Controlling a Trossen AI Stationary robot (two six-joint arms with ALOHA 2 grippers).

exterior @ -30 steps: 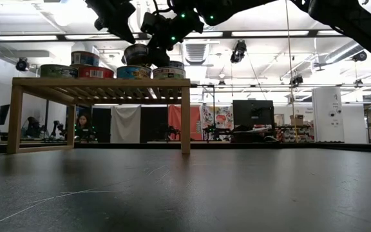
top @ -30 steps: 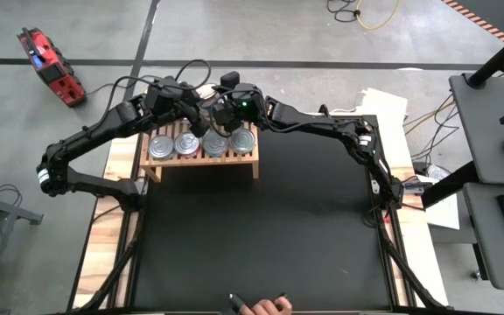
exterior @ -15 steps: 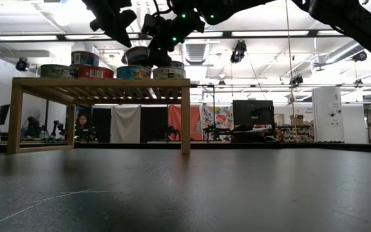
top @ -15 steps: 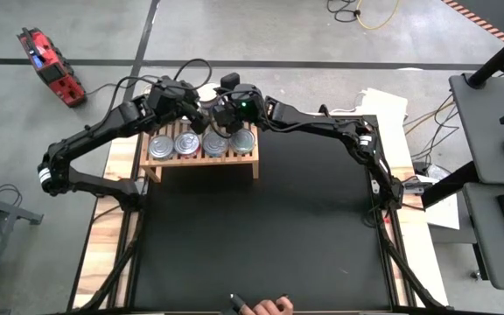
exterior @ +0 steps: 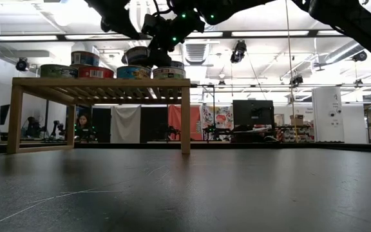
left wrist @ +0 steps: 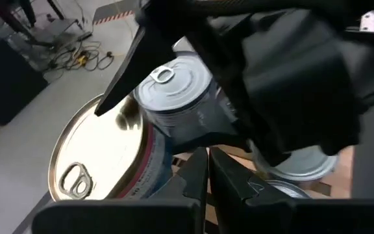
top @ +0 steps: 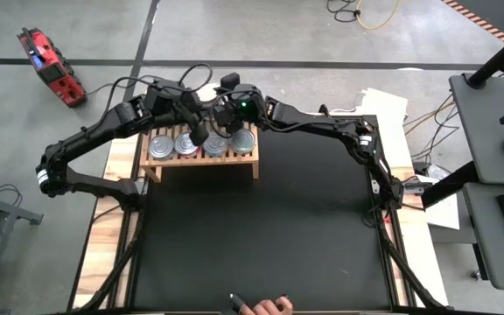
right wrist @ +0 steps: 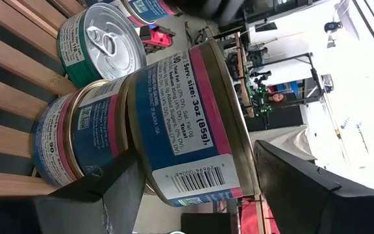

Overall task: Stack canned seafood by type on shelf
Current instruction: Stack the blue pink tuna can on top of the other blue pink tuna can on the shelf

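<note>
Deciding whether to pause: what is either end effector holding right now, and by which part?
The blue-and-pink can, by its top and bottom rims. The right end effector is closed on the top blue-and-pink can; the left end effector is shut and empty.

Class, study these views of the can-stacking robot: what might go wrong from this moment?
1. The blue-and-pink can looks off-centre on the lower can, between the closed fingers of the right gripper; it may slide off when let go.
2. The shut left gripper hangs close beside the right one over the shelf; a bump could topple the stack.
</note>
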